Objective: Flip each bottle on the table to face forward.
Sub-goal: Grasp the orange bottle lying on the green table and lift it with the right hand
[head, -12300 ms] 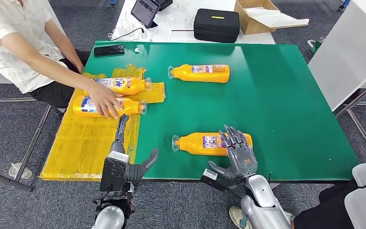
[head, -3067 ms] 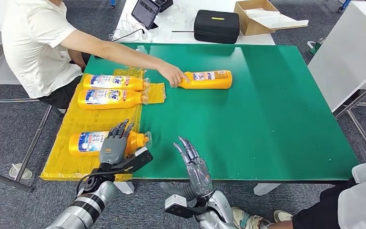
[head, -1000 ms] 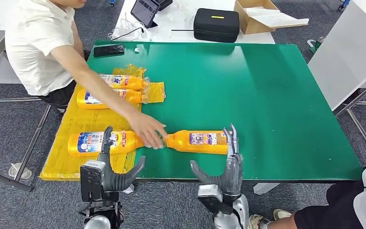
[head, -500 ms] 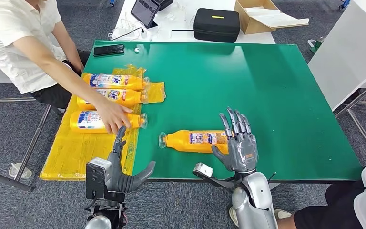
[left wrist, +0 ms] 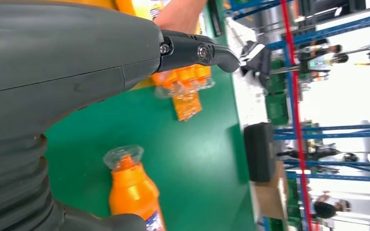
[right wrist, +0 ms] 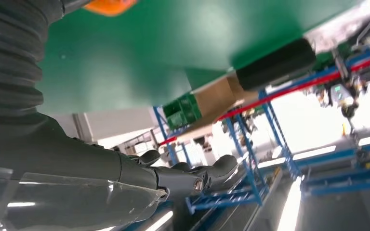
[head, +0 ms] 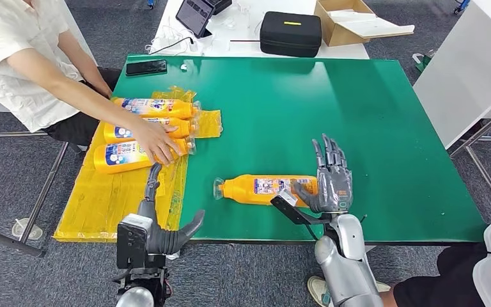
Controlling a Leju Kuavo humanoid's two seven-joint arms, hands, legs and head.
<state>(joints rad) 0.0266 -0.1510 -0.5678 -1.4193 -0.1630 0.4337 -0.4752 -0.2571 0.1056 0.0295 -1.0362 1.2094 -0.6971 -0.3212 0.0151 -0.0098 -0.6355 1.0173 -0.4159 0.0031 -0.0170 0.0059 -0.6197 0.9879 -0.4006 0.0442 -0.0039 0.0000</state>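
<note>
A cardboard box [head: 351, 22] stands open on the white table behind the green worktop [head: 371, 128]; white sheets or flaps lie in it, and what else it holds cannot be told. Beside it sits a shut black case [head: 290, 33].

One orange bottle [head: 262, 189] lies on its side near the worktop's front edge, clear cap toward the robot's left, its label up. The right hand [head: 328, 182] is raised at the bottle's base end, fingers spread and pointing away from the robot, thumb against or just beside the bottle's base. Whether it actually touches cannot be told; it grasps nothing. In the right wrist view the fingers [right wrist: 212, 171] are extended over the worktop with nothing between them.

The left hand [head: 160, 220] is released too, at the front left corner of the worktop, one finger reaching forward over the yellow sheet [head: 121, 198] and the thumb out to the side. It is well apart from the lone bottle, which the left wrist view shows cap-first beyond the thumb.

Three more bottles [head: 150, 128] lie side by side on the yellow sheet at the left, caps toward the worktop's middle, blue-and-white labels up. A person's hand [head: 156, 142] rests on the nearest of them. A phone [head: 146, 67] lies at the worktop's far left corner.
</note>
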